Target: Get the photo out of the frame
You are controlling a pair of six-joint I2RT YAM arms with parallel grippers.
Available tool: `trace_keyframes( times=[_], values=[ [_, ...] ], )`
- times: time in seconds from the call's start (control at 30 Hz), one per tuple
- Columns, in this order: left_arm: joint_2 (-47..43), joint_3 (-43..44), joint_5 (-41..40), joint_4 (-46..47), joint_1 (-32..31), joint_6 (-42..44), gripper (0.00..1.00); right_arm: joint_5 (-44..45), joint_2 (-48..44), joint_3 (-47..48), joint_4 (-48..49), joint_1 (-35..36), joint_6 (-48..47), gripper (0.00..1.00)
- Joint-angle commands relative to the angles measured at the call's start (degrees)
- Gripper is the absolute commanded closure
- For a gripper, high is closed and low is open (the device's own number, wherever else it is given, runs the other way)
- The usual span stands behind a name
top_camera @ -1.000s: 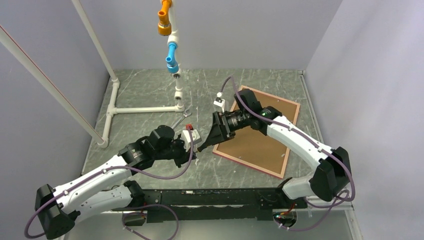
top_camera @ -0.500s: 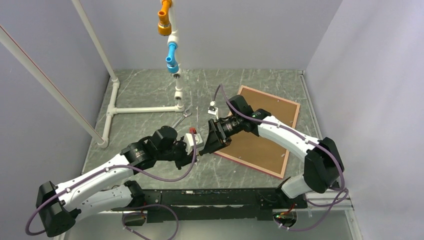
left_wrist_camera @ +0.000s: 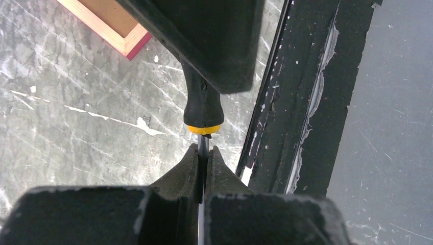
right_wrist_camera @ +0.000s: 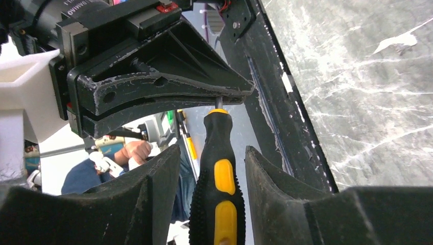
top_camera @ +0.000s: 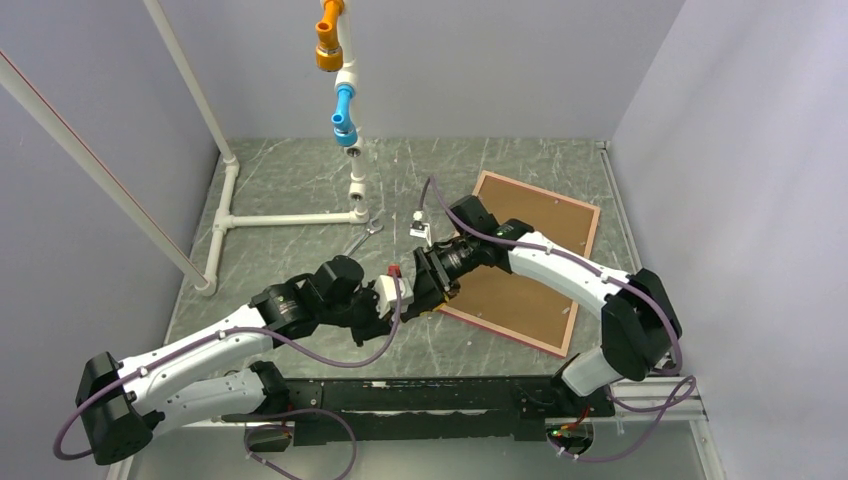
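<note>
Frame (top_camera: 545, 210) lies flat, brown board upward, on the marbled grey table (top_camera: 290, 180). Left gripper (left_wrist_camera: 202, 153) clamps a screwdriver's (right_wrist_camera: 219, 168) thin steel shaft. Right gripper's (right_wrist_camera: 212, 150) parted jaws flank its ribbed black-and-yellow handle.

The grey-green marbled table (top_camera: 290, 180) carries the frame (top_camera: 545, 200), which lies flat with its brown back up. A small metal wrench (top_camera: 362, 238) lies left of the frame. Farther left rests a white pipe stand (top_camera: 290, 218).
</note>
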Motion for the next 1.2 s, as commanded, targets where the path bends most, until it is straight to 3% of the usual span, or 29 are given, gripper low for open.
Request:
trace_keyframes(
  times=[0.0, 0.17, 0.2, 0.27, 0.3, 0.37, 0.47, 0.53, 0.57, 0.63, 0.77, 0.93, 1.07, 1.17],
  values=[
    [-0.7, 2.6, 0.6, 1.5, -0.4, 1.5, 1.00, -1.8, 0.2, 2.5, -1.0, 2.1, -2.9, 0.48],
    [-0.6, 2.5, 0.7, 1.3, -0.6, 1.6, 1.00, -1.6, 0.7, 1.9, -0.9, 3.2, -3.4, 0.51],
    [-0.6, 2.5, 0.6, 1.2, -0.6, 1.7, 1.00, -1.8, 0.7, 1.8, -0.6, 3.3, -3.3, 0.58],
    [-0.6, 2.5, -0.4, 1.2, -0.6, 1.1, 1.00, -2.0, 0.6, 1.6, -0.2, 3.6, -3.3, 0.93],
    [-0.7, 2.7, -1.7, 1.3, -0.6, 0.3, 1.00, -1.3, 0.3, 1.7, -0.6, 3.7, -3.4, 1.00],
    [-1.2, 3.1, -6.1, 1.4, -0.6, -2.0, 0.99, 1.5, -1.0, 0.8, -0.2, 3.9, -2.6, 1.00],
    [-3.7, 3.2, -14.5, 2.8, -0.3, -5.4, 0.65, 11.4, -5.6, -1.8, 1.9, 4.1, 1.1, 1.00],
    [-5.6, 3.1, -17.9, 3.9, 0.1, -9.7, 0.47, 17.5, -8.0, -3.0, 1.7, 4.0, 3.0, 1.00],
    [-7.0, 2.9, -19.9, 4.6, 0.4, -11.5, 0.32, 20.7, -9.6, -3.4, 1.2, 3.9, 3.8, 1.00],
    [-9.0, 2.6, -23.9, 5.7, 1.7, -15.8, 0.19, 27.6, -11.4, -4.0, -0.6, 3.6, 5.1, 1.00],
    [-9.4, 2.2, -24.2, 6.8, 6.0, -27.5, 0.21, 39.7, -15.6, -4.8, -4.4, 3.2, 9.1, 1.00],
    [-3.8, 1.4, -20.0, 9.3, 8.0, -38.9, 0.28, 56.5, -22.2, -6.0, -10.0, 1.5, 12.7, 1.00],
    [5.8, -0.3, -10.0, 19.3, 8.0, -42.1, 0.30, 58.7, -25.9, -8.1, -11.9, -5.4, 11.3, 1.00],
    [15.4, 3.3, -5.4, 19.9, 8.0, -42.2, 0.33, 57.0, -27.6, -10.0, -11.6, -10.5, 8.8, 1.00]
  ],
)
